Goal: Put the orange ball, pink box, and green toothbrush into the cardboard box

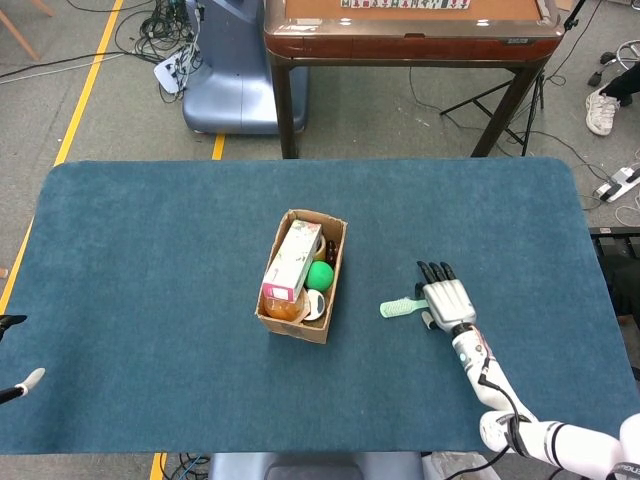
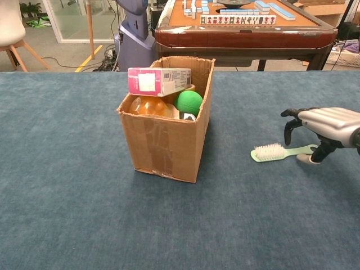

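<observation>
The cardboard box stands mid-table. Inside it the pink box leans on the orange ball. The green toothbrush lies flat on the cloth to the right of the box, bristles toward it. My right hand hovers over the handle end, fingers arched down and apart, thumb near the handle tip, holding nothing. Only the fingertips of my left hand show at the far left edge, spread with nothing between them.
A green ball and a small white item also sit in the box. The blue table cloth extends well beyond the right hand's wrist. A wooden mahjong table stands behind the far edge.
</observation>
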`<state>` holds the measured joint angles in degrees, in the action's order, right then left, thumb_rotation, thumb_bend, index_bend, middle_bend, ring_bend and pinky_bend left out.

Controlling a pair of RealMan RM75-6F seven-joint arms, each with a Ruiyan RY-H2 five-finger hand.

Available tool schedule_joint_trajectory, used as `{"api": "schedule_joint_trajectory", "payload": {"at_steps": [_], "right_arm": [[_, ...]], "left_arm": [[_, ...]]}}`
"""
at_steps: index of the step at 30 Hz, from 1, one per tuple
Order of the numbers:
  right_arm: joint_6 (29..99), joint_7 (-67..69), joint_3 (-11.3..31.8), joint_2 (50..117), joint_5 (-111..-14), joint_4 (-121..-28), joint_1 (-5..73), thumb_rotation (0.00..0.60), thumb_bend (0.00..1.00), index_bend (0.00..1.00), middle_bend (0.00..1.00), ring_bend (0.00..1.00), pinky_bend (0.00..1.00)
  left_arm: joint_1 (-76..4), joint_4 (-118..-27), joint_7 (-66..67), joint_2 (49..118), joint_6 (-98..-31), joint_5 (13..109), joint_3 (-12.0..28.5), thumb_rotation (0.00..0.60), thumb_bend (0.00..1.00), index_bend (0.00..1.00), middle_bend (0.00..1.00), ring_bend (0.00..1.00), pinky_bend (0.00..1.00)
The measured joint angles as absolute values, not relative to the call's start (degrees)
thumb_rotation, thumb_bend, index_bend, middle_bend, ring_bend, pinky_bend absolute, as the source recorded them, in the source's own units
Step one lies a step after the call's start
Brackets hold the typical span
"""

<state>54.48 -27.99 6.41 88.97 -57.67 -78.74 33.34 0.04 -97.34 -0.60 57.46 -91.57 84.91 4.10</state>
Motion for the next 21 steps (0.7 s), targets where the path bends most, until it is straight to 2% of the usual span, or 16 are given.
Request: {"api": "schedule_joint_trajectory", "payload": {"at_steps": [7, 21], "right_arm": [[54.47, -29.95, 6.55, 89.09, -55.66, -78.90, 33.99, 0.600, 0.35, 0.36, 0.00, 0.00, 0.00], [54.52, -30.54, 5.90, 90.22, -55.03, -77.87, 34.49, 0.600, 0.35, 0.36, 0.00, 0.00, 0.00]], "left_arm": [[0.02, -97.34, -0.55, 57.47, -91.50, 84.86, 4.10, 0.600, 0.11, 0.26, 0.28, 0.26, 0.42], [0.10, -97.38, -0.71, 57.43, -91.70, 85.02, 4.09, 0.600, 0.11, 0.26, 0.28, 0.26, 0.42]]}}
